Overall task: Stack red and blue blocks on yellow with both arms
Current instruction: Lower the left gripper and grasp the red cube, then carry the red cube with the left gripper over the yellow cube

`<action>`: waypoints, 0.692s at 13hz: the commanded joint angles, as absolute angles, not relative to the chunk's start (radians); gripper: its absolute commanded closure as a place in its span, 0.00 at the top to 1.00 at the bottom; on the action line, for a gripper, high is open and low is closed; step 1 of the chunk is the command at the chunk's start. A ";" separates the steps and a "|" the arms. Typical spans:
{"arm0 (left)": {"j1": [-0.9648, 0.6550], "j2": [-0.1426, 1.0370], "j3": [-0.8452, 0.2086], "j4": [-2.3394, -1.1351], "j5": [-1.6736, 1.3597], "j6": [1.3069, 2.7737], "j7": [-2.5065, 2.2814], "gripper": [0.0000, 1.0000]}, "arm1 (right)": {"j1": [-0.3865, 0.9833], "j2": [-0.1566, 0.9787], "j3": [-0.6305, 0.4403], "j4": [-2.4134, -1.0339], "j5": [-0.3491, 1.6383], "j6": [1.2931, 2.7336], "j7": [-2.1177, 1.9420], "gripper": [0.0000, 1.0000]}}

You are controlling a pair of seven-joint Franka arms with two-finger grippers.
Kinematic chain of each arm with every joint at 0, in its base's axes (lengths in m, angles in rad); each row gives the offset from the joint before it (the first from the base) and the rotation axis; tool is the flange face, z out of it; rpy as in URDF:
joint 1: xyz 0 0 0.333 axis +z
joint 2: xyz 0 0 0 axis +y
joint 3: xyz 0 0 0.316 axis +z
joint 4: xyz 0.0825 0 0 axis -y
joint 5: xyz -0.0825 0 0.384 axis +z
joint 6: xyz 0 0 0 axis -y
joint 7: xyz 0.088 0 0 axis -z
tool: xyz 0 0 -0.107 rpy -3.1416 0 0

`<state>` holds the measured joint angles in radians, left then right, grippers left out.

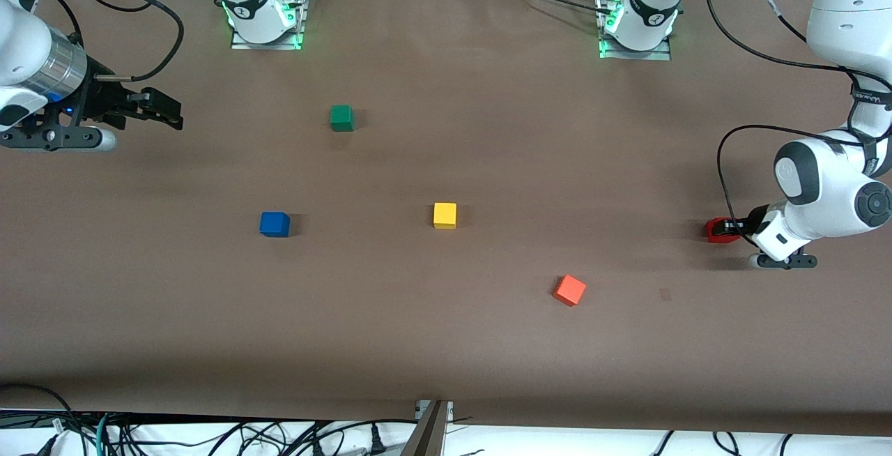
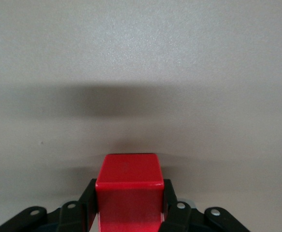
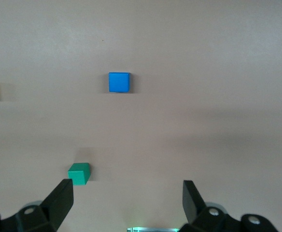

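Red cube [image 1: 718, 230], deep matte red, sits at the left arm's end of the table, clamped between the fingers of the left gripper [image 2: 129, 212]. Blue cube [image 1: 274, 224] rests flat toward the right arm's end. Yellow cube [image 1: 444, 215] lies between them, mid-table, apart from both.

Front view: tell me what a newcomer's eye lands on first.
The left claw, down at the left arm's end of the table, is shut on the red block. Five colours dot the brown top: the yellow block sits mid-table, with the blue block toward the right arm's end.
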<state>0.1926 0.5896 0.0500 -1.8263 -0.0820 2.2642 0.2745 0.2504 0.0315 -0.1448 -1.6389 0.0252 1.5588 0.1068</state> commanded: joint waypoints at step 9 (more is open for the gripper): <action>0.059 0.531 -0.055 -1.593 -0.094 2.033 0.192 0.07 | 0.241 0.028 -0.141 -1.640 0.038 1.563 0.103 1.00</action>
<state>0.1316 0.5343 -0.0590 -1.6488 -0.0831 2.0780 0.2415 0.2502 0.0315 -0.1453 -1.6388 0.0252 1.5595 0.1068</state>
